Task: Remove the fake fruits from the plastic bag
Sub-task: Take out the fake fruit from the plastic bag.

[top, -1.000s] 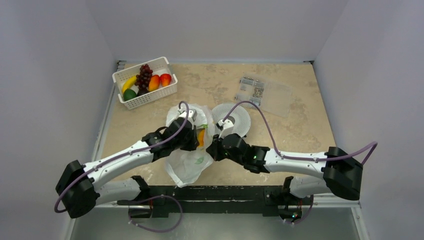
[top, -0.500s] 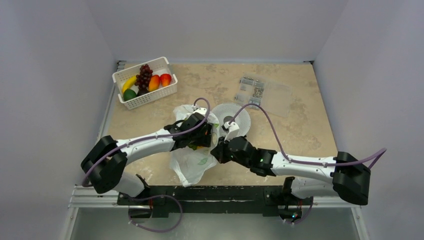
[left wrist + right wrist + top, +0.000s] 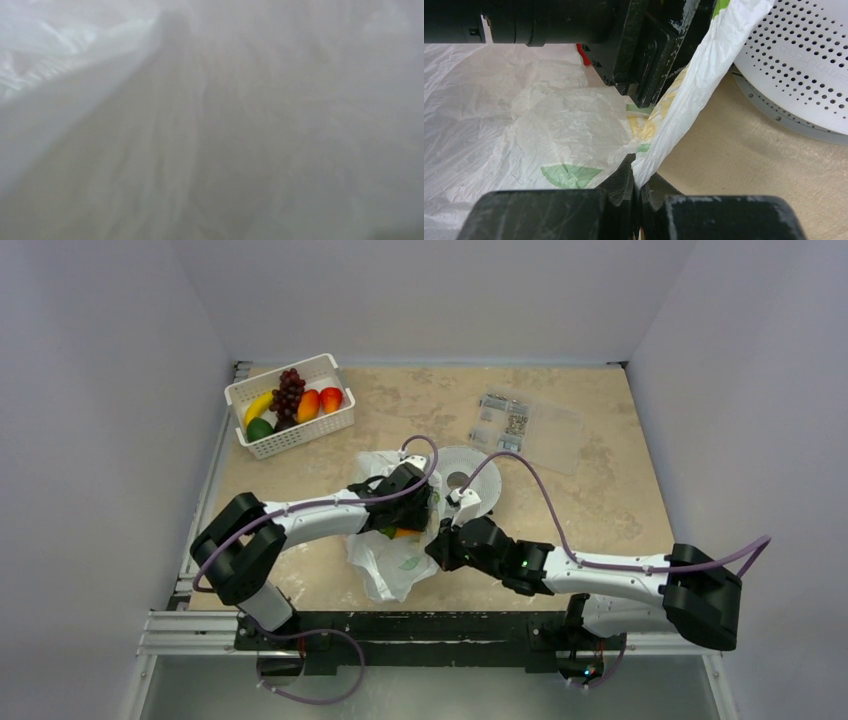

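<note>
The plastic bag (image 3: 385, 562) lies crumpled at the table's near middle, white with green leaf prints. My left gripper (image 3: 410, 508) is pushed into the bag's mouth, its fingers hidden by film. The left wrist view shows only white bag film (image 3: 150, 125). An orange fruit (image 3: 404, 533) shows just under that gripper. My right gripper (image 3: 441, 546) is shut on the bag's right edge. The right wrist view shows its jaws (image 3: 639, 172) pinching the bag's rim (image 3: 684, 100). There, a red bit (image 3: 584, 53) and a yellow shape (image 3: 644, 125) show through the film.
A white slotted basket (image 3: 300, 440) with a banana, dark grapes and other fruits stands at the back left. A white perforated disc (image 3: 472, 468) lies just right of the bag, also in the right wrist view (image 3: 804, 65). A clear compartment box of small parts lies back right.
My left arm has stretched right and its gripper has gone deeper into the bag's mouth. My right gripper has kept its pinch on the bag's edge and shifted slightly nearer.
</note>
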Controlling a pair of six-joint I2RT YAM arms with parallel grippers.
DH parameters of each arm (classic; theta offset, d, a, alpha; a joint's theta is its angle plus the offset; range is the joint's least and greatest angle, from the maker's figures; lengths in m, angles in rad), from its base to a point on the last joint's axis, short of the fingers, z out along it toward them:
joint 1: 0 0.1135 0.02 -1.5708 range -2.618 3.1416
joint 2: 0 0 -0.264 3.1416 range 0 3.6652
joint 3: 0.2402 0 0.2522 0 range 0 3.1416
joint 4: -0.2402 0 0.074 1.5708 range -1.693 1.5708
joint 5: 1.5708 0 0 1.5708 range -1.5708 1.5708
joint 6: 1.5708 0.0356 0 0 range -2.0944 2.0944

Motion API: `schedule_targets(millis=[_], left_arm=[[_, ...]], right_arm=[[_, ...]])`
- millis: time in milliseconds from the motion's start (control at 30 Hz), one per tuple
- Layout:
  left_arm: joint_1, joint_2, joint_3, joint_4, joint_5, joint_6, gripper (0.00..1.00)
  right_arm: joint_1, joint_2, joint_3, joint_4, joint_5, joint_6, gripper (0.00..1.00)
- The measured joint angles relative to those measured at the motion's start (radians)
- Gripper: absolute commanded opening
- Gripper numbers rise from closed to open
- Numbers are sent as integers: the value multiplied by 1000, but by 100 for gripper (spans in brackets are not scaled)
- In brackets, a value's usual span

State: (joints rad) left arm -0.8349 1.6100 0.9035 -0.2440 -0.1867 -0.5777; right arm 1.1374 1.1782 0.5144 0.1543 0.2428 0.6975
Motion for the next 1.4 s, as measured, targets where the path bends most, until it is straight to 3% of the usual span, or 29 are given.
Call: schedule_targets(millis=[100, 300, 900, 1033, 1167, 1400], left_arm=[[0, -4, 0, 0, 0, 5, 35], [0, -107, -27, -27, 1, 14, 26], [0, -682, -116, -215, 30, 10, 17], [3, -803, -109, -251, 20, 9, 7], [19, -862, -45, -309, -21, 0, 0], [68, -931, 43, -352, -143, 23, 0]], right_arm=[[0, 0, -3, 6, -2, 1, 0], [0, 17, -6, 29, -7, 2, 0], [0, 34, -6, 53, -25, -2, 0], [0, 52, -6, 64, -27, -3, 0], [0, 60, -6, 68, -29, -8, 0], [0, 58, -6, 74, -28, -18, 0]])
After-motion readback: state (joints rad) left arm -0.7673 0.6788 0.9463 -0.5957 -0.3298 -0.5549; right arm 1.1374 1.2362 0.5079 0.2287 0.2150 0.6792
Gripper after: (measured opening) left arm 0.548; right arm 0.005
